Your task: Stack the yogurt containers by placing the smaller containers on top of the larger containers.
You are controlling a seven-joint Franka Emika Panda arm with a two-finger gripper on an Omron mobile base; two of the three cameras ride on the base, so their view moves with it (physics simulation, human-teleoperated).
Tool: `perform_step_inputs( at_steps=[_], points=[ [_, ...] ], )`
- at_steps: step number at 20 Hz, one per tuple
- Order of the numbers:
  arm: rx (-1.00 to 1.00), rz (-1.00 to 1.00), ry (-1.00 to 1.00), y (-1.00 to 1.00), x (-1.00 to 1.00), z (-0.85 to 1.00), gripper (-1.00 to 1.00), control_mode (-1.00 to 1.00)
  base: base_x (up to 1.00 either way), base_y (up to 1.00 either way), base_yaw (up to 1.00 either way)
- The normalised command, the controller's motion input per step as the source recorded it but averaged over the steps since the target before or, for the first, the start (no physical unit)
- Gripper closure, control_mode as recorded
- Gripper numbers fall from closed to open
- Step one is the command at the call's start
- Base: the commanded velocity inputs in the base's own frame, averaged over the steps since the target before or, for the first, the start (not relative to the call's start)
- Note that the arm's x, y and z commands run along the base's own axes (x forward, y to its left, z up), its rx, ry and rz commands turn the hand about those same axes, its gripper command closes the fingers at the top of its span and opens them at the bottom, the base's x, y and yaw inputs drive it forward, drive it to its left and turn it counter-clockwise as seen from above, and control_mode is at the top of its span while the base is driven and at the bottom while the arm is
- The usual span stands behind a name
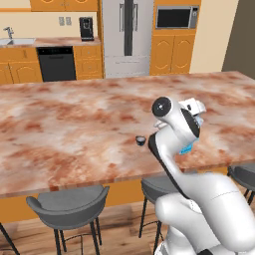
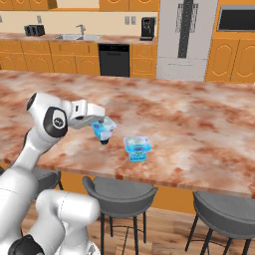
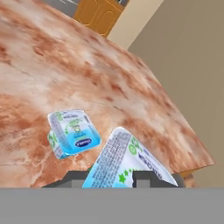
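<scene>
Gripper (image 2: 103,133) clamped on small light-blue yogurt pack (image 2: 104,127), pack tilted, raised above marble counter (image 2: 199,124). Larger light-blue yogurt pack (image 2: 137,148) rests on counter near front edge, just beside held pack, not touching. Tiny dark yogurt cup (image 1: 140,140) sits on counter, left of arm.

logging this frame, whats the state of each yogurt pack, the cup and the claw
small light-blue and white boxy yogurt pack: tilted, held above the counter in the claw
wide light-blue boxy pack with green marking: resting on the marble counter, nothing on it
tiny dark round cup: upright on counter, apart
claw: shut on small pack
</scene>
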Motion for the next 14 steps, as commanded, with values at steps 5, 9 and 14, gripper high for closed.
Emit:
perform_step_inputs(
  at_steps=[5,9,14],
  points=[
    [-0.01,-0.04,0.01,0.00,-0.05,-0.02,1.00,-1.00,0.00,0.00,0.00],
    [-0.05,-0.05,-0.06,-0.02,-0.04,-0.11,1.00,-1.00,0.00,0.00,0.00],
    [-0.06,-0.05,-0.10,-0.13,0.00,-0.20,1.00,-1.00,0.00,0.00,0.00]
  ],
)
